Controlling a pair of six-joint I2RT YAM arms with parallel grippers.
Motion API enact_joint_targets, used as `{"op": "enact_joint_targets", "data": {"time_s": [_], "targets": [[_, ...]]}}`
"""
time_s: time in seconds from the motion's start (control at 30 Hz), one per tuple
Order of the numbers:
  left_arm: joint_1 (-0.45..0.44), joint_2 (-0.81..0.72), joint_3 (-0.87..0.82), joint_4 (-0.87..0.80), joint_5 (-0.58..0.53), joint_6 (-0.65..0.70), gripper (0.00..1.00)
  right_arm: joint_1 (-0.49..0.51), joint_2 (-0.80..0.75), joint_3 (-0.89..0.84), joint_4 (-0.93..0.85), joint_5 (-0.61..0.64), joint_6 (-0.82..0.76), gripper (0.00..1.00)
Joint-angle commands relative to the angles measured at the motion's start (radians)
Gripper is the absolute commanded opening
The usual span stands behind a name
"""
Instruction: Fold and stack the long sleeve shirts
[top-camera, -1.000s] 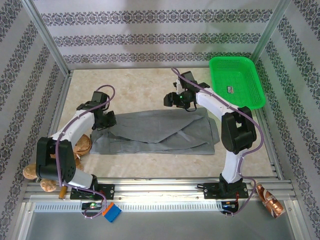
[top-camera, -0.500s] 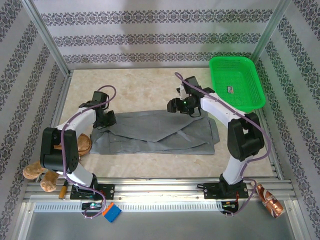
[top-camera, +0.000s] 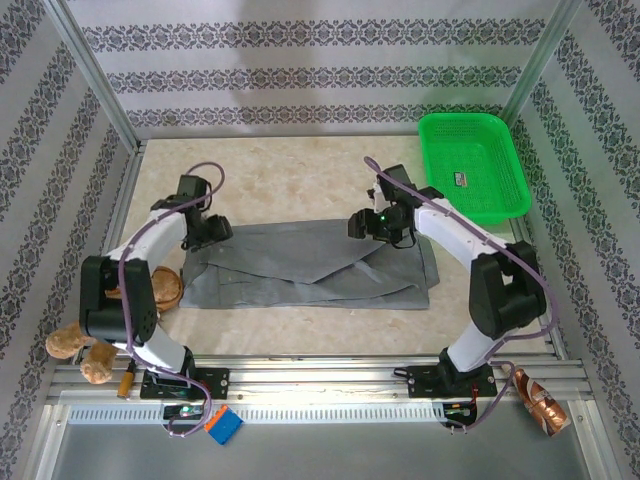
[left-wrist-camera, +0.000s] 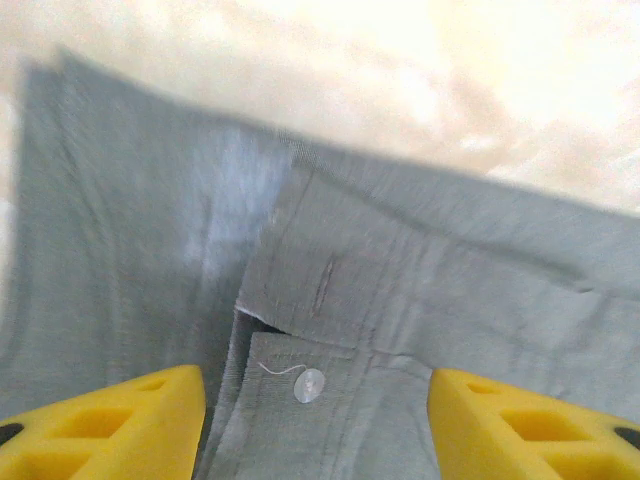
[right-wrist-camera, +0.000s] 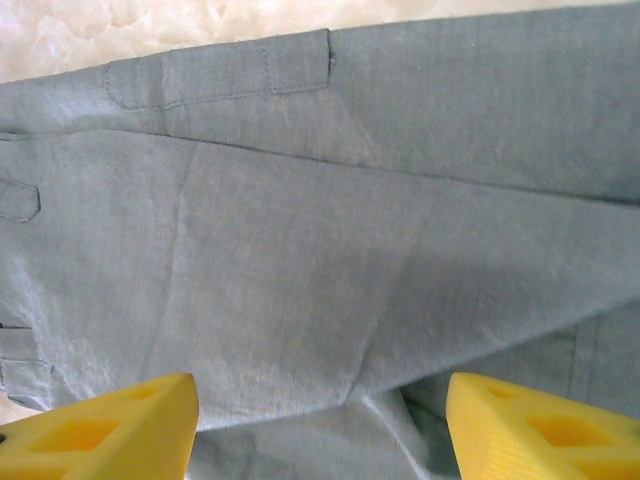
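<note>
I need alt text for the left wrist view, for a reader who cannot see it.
A plain grey fabric shirt lies on a pale table, showing a small white button. The left gripper has its yellow fingers open over it.

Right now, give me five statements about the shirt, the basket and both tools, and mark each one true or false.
1. The grey shirt lies spread on the table. True.
2. The shirt sits inside the green basket. False: the basket stands at the far right corner, apart from the shirt.
3. The left tool is shut on the shirt. False: its jaws stand wide apart above the cloth, with a white button between them.
4. The right tool is open over the shirt. True.
5. A brown plush toy lies at the near left, beside the left arm's base. True.
</note>
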Motion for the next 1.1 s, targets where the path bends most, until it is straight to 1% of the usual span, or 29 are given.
{"op": "enact_joint_targets", "data": {"time_s": [0.0, 0.1, 0.13, 0.23, 0.27, 0.33, 0.4, 0.43, 0.5, 0.57, 0.67, 0.8, 0.9, 1.0, 1.07], "targets": [[-0.003, -0.131, 0.103, -0.091, -0.030, -0.019, 0.64, -0.001, -0.033, -0.055, -0.040, 0.046, 0.090, 0.64], [-0.043, -0.114, 0.130, -0.141, -0.019, 0.011, 0.65, 0.004, 0.020, -0.086, 0.002, 0.040, 0.154, 0.60], [-0.044, -0.098, 0.124, -0.149, -0.005, 0.013, 0.61, 0.009, 0.043, -0.084, 0.014, 0.032, 0.173, 0.59], [-0.044, -0.065, 0.066, -0.115, 0.058, -0.012, 0.40, 0.033, 0.107, -0.060, 0.022, 0.053, 0.221, 0.54], [-0.045, -0.048, 0.047, -0.098, 0.081, -0.024, 0.34, 0.041, 0.131, -0.050, 0.020, 0.058, 0.239, 0.52], [-0.046, 0.008, 0.024, -0.091, 0.088, -0.040, 0.27, 0.051, 0.169, -0.048, 0.027, 0.076, 0.290, 0.49], [-0.046, 0.070, 0.008, -0.096, 0.049, -0.060, 0.22, 0.047, 0.200, -0.068, 0.044, 0.110, 0.373, 0.48], [-0.045, 0.103, 0.006, -0.108, 0.019, -0.076, 0.20, 0.041, 0.211, -0.080, 0.071, 0.111, 0.409, 0.48], [-0.044, 0.147, 0.005, -0.115, 0.001, -0.091, 0.20, 0.040, 0.226, -0.080, 0.103, 0.131, 0.455, 0.48], [-0.044, 0.167, -0.028, -0.077, 0.012, -0.119, 0.20, 0.043, 0.258, -0.037, 0.104, 0.166, 0.482, 0.48], [-0.046, 0.178, -0.073, -0.035, 0.056, -0.152, 0.20, 0.038, 0.336, 0.056, 0.099, 0.185, 0.527, 0.48], [-0.051, 0.129, -0.136, -0.003, 0.087, -0.187, 0.20, 0.018, 0.463, 0.196, 0.104, 0.216, 0.625, 0.49], [-0.055, 0.089, -0.185, 0.010, 0.120, -0.213, 0.21, 0.009, 0.580, 0.362, 0.109, 0.231, 0.688, 0.49], [-0.069, 0.062, -0.235, 0.035, 0.176, -0.249, 0.22, 0.001, 0.725, 0.585, 0.110, 0.198, 0.749, 0.51], [-0.093, 0.057, -0.259, 0.058, 0.213, -0.272, 0.23, 0.008, 0.838, 0.768, 0.126, 0.176, 0.767, 0.52]]}}
